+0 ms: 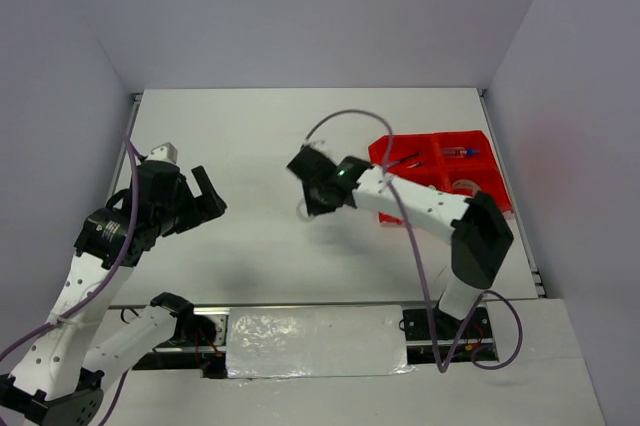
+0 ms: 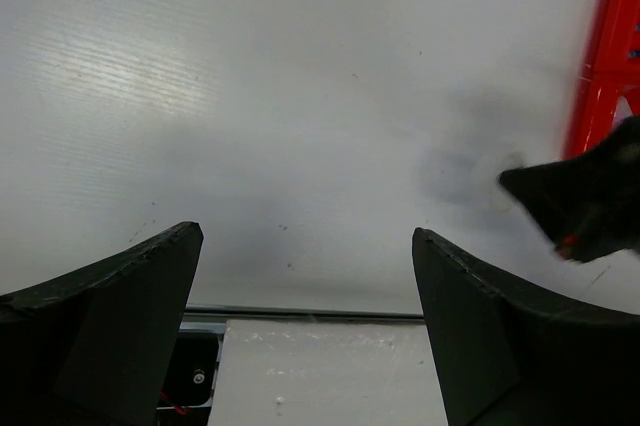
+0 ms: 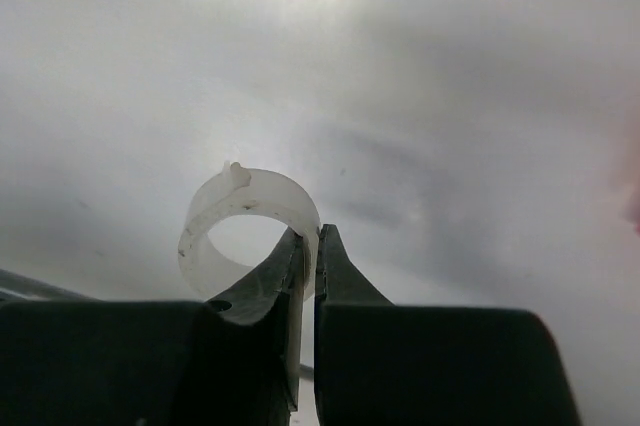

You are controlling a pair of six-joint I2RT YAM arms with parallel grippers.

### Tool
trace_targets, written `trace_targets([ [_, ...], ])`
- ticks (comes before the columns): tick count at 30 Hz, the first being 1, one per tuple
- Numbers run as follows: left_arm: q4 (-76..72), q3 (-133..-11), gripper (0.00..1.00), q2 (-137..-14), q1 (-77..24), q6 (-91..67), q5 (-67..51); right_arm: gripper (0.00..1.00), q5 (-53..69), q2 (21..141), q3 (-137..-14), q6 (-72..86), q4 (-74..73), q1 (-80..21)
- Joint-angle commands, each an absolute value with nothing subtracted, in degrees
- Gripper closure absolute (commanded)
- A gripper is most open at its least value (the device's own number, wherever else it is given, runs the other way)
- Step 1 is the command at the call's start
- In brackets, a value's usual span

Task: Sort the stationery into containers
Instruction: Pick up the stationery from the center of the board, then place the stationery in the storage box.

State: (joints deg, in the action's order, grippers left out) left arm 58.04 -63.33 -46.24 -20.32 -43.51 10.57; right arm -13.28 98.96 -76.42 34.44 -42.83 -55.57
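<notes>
Since the clear tape ring [image 3: 265, 198] is thin-walled, the right fingers [image 3: 312, 241] are shut on one spot of its wall, pinching the band edge-on. The rest of the hoop sticks out to one side of the tips. That grip makes sense, because a hollow ring offers nothing else to squeeze. It is clear of the surface [image 1: 250, 136], not touching it. In the top view, the ring and right fingers sit left of the red tray [image 1: 440, 135], near it but not over it.

The left fingers [image 2: 305, 236] are spread wide with nothing between them, parked well left of the tray and likely just waiting.

The tray lies at the right side of the surface. Two thin dark pens [image 1: 405, 159] are in its far-left compartment, a small clear bottle [image 1: 460, 151] in the far-right and a beige tape roll [image 1: 463, 186] in the near-right. The near-left compartment is hidden by the right arm. Since like items are grouped by cell, the ring probably belongs beside the tape roll, which is a judgement.

No brand, label or writing is readable on the ring, tray or arms; the bottle's markings are too small. A green light [image 1: 343, 174] shows on the right wrist.
</notes>
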Motion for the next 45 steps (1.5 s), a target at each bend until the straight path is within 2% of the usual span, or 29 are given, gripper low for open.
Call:
trace_targets([
  [1,57.4,-63.6,0.01,-45.4,-20.0,-42.8,9.3,1.0,-20.5,90.7,-83.7,34.4,-51.8,-47.0],
  [11,58.9,-63.4,0.01,-43.0,-20.0,-41.8,10.0,1.0,-23.1,79.3,-77.9,26.1,-57.0,-11.6],
  [17,58.7,-63.3,0.01,-43.2,-20.0,-41.2,8.4,1.0,-18.6,82.1,-76.3,23.3,-54.2,7.4],
  [26,59.3,-63.2,0.01,-43.2,-20.0,-39.2,7.4,0.96,-15.5,89.9,-77.4,22.1,-49.7,14.1],
  [40,59.7,-61.3,0.01,-42.0,-20.0,-39.7,7.6,0.89,-17.0,95.8,-74.8,22.9,-46.9,15.3],
  [44,60.0,-62.4,0.01,-42.9,-20.0,-38.4,8.9,0.84,-16.7,97.3,-74.4,22.5,-46.7,15.3],
  [45,60.1,-63.1,0.01,-43.1,-20.0,-38.1,9.6,0.8,-16.4,97.2,-73.7,22.5,-46.3,15.3],
])
